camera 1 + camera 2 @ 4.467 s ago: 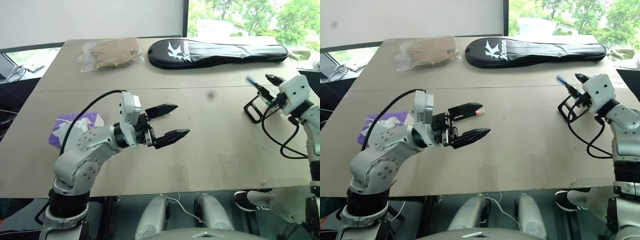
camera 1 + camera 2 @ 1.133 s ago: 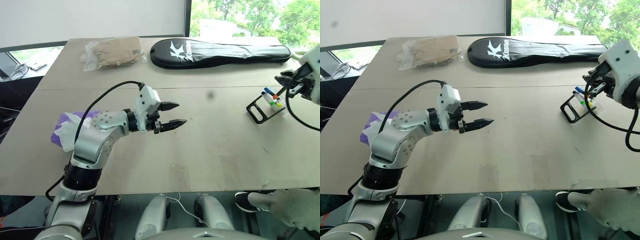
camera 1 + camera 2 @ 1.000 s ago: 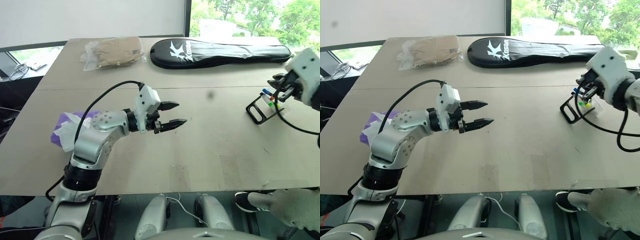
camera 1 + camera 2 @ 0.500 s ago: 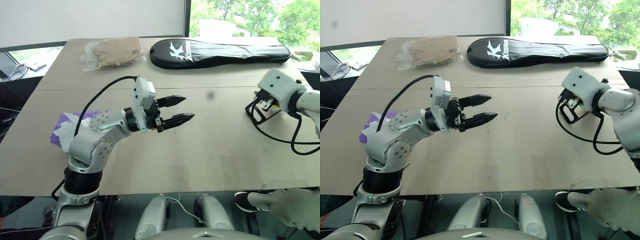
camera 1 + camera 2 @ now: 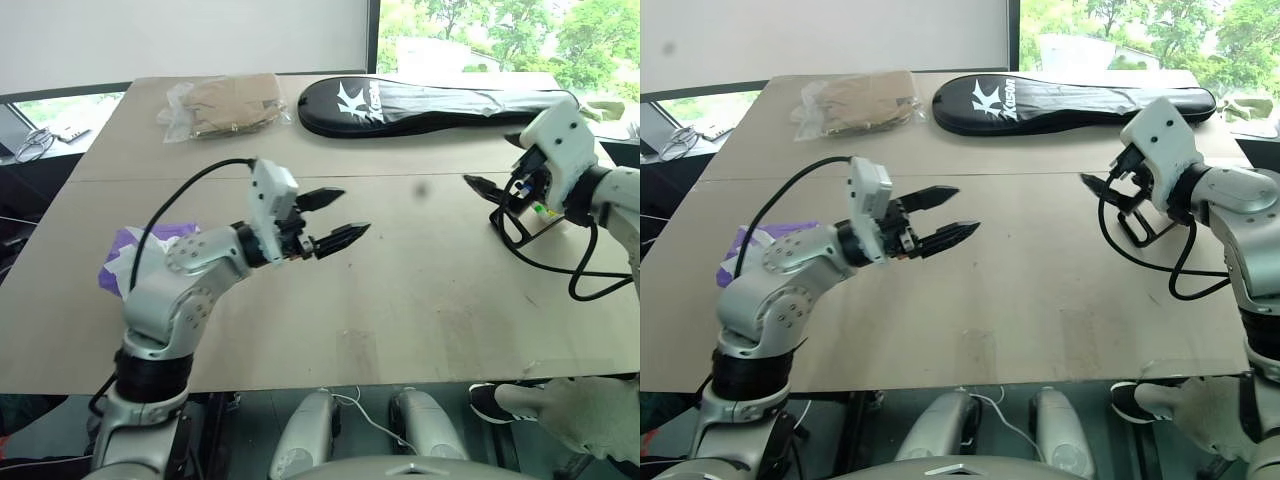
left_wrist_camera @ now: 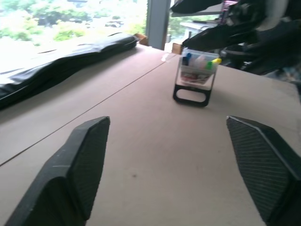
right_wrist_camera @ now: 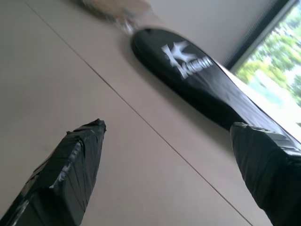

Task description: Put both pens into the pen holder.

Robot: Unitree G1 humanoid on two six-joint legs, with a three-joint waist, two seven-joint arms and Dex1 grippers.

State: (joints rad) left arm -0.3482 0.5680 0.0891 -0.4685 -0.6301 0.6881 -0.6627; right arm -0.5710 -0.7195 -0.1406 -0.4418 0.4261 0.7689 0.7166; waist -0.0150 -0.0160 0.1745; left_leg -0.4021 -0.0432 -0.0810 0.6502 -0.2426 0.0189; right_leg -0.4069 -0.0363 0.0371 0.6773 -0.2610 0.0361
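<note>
Hovering over the counter (image 5: 400,300), the left pincer (image 5: 333,217) is seen released, nothing between its spread fingers. Toward the right edge, the right pincer (image 5: 495,165) is likewise spread and empty, just beside the pen holder (image 6: 195,77), which stands upright with blue and yellow tips showing inside. Farther back, a black racket bag (image 5: 440,103) and a plastic-wrapped package (image 5: 225,103) are laid.
</note>
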